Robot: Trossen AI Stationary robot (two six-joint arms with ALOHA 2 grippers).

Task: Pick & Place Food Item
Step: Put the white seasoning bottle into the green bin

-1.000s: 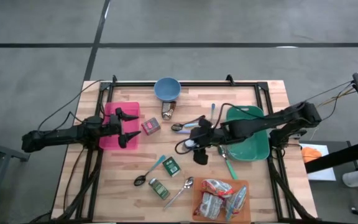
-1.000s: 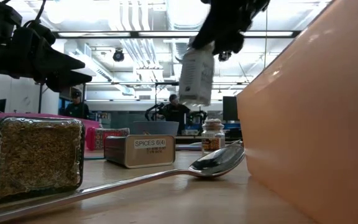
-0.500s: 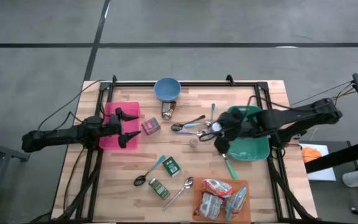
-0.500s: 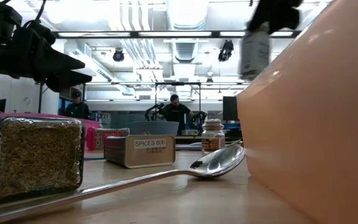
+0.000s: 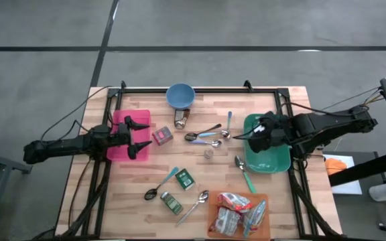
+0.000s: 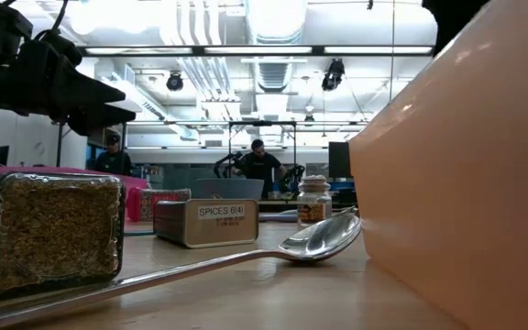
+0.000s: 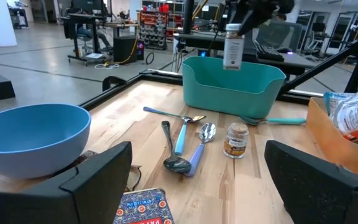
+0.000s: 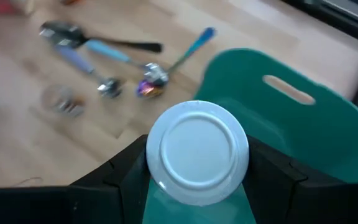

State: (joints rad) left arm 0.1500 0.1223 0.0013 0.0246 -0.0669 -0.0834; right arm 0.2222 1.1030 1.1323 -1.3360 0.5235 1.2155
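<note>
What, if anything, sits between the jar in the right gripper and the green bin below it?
Nothing visible. The right gripper holds the white-capped jar over the green bin, whose interior looks bare beneath it. The spoons lie on the table beside the bin, outside it.

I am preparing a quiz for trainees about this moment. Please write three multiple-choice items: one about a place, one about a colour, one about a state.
1. Where is the white-capped jar?
A. Lying on the pink tray
B. Held over the green bin
C. Inside the blue bowl

2. What colour is the tray under the left gripper?
A. Pink
B. Yellow
C. Black

3. How does the left gripper stand?
A. Shut on a spoon
B. Shut on a tin
C. Open, holding nothing

Answers:
1. B: the right gripper holds the jar above the bin.
2. A: the high view shows pink under it.
3. C: its fingers are spread apart, with nothing between them.
</note>
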